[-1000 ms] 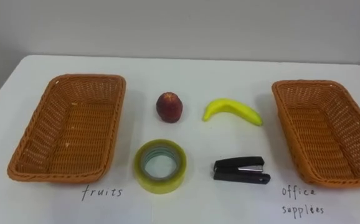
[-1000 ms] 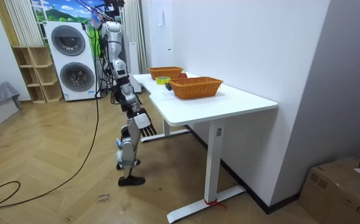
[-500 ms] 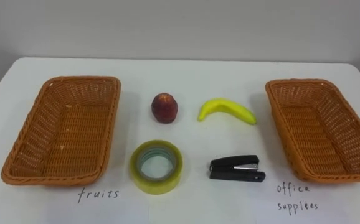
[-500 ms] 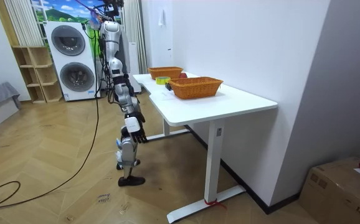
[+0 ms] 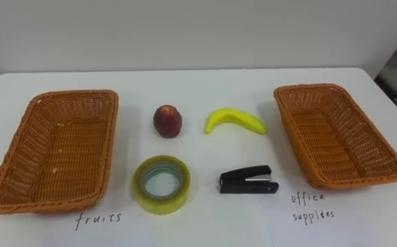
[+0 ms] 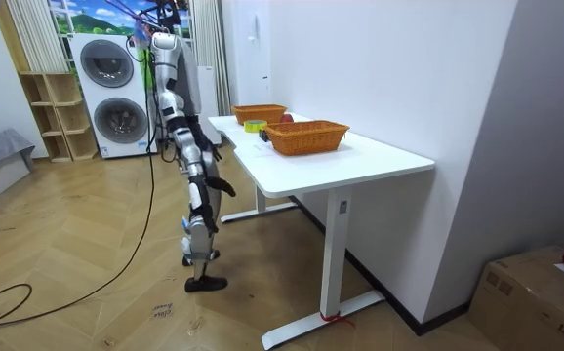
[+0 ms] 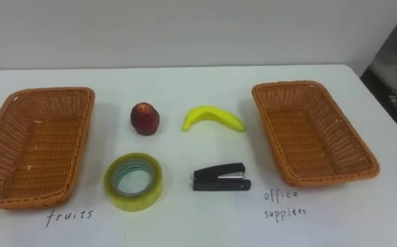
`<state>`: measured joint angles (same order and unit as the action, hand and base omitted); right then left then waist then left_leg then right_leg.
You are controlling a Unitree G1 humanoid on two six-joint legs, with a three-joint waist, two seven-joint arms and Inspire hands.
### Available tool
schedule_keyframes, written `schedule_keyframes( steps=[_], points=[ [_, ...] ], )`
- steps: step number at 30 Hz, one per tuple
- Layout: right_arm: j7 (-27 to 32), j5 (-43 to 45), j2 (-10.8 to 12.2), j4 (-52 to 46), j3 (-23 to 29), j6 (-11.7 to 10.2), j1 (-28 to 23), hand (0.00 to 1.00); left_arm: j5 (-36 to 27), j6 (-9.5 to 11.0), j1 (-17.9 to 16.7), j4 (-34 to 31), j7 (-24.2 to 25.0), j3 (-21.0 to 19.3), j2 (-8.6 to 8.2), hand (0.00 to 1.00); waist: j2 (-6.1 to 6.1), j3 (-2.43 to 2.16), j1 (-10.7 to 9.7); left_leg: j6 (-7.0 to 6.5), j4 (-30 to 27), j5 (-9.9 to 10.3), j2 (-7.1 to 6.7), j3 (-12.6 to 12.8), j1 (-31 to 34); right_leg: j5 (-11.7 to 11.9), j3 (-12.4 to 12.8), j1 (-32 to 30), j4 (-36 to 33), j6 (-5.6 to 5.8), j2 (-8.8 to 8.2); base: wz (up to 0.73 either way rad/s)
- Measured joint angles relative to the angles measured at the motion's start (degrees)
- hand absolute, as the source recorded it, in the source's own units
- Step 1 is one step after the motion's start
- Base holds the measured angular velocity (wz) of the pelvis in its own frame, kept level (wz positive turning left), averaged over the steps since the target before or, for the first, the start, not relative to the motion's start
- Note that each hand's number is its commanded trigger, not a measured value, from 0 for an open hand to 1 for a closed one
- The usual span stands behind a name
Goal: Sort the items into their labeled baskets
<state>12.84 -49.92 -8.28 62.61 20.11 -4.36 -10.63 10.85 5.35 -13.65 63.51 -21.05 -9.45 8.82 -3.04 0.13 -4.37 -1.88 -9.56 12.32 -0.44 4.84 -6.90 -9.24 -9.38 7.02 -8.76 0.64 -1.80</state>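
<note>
- Handwritten word "fruits" (image 5: pixel 98 219) stands on the white table (image 5: pixel 198 89), just before the left basket (image 5: pixel 54 147).
- Handwritten "office supplies" (image 5: pixel 313 206), in two lines, stands on the table before the right basket (image 5: pixel 336 134).

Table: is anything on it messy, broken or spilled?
Nothing stands out. The fruits basket and office supplies basket sit upright and empty. The red fruit, banana, tape roll and stapler lie apart between them, with nothing spilled.
</note>
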Motion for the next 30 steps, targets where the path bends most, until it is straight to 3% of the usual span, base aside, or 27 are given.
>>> schedule_keyframes(
  steps=[6, 8, 10, 18, 28, 30],
  points=[
    [7.37, -2.76, -0.21, -7.95, 5.98, -0.93, -0.49, 0.0, 0.04, -0.01, -1.89, -2.59, -0.78, -0.09, 0.28, 0.0, -0.11, -0.1, -1.7, -0.04, 0.28, -0.03, -0.19, -0.21, -0.01, -0.23, -0.18, -0.05, 0.02, 0.22, -0.07, 0.01],
    [10.62, -4.37, -0.43, -12.31, 7.91, -2.47, -0.93, 0.0, 0.04, -0.02, -2.17, -3.43, -1.34, -0.52, 0.36, 0.0, -0.23, -0.08, -1.93, -0.05, 0.23, -0.02, -0.19, -0.15, 0.02, -0.28, -0.08, -0.2, 0.03, 0.24, -0.05, 0.0],
    [13.06, -5.25, -0.59, -14.59, 8.26, -3.48, -1.03, 0.0, 0.01, -0.01, -2.3, -3.9, -1.33, -0.39, 0.36, 0.0, -0.36, -0.08, -1.93, -0.05, 0.25, -0.02, -0.19, -0.04, 0.35, -0.31, -0.01, -0.34, 0.04, 0.25, -0.05, 0.0],
    [23.45, -5.91, -0.66, -29.98, 8.59, -3.85, -1.94, 0.0, 0.03, -0.68, -2.59, -6.27, -0.44, -0.35, 0.44, 0.0, -0.36, -0.32, -1.79, -0.09, 0.9, -0.05, -0.21, 0.54, 1.11, -0.34, 1.11, -1.58, -0.26, 0.3, 0.01, -0.04],
    [36.38, 6.86, -2.71, -45.72, 8.14, -4.63, -1.4, 0.0, 0.05, -1.25, -3.04, -8.18, 0.02, 1.02, 0.4, 0.0, -0.12, -0.05, -1.46, -0.15, 1.18, -0.03, -0.16, 1.15, 1.27, -0.34, 1.35, -2.2, -1.1, 0.31, 0.02, -0.03],
    [37.69, 8.13, -3.43, -48.14, 8.15, -5.73, -0.98, 0.0, 0.08, -1.25, -3.11, -8.33, 0.18, 1.57, 0.41, 0.0, -0.11, -0.03, -1.46, -0.15, 1.1, -0.03, -0.14, 1.15, 1.34, -0.34, 1.35, -2.24, -1.11, 0.31, 0.03, 0.0]
  ],
)
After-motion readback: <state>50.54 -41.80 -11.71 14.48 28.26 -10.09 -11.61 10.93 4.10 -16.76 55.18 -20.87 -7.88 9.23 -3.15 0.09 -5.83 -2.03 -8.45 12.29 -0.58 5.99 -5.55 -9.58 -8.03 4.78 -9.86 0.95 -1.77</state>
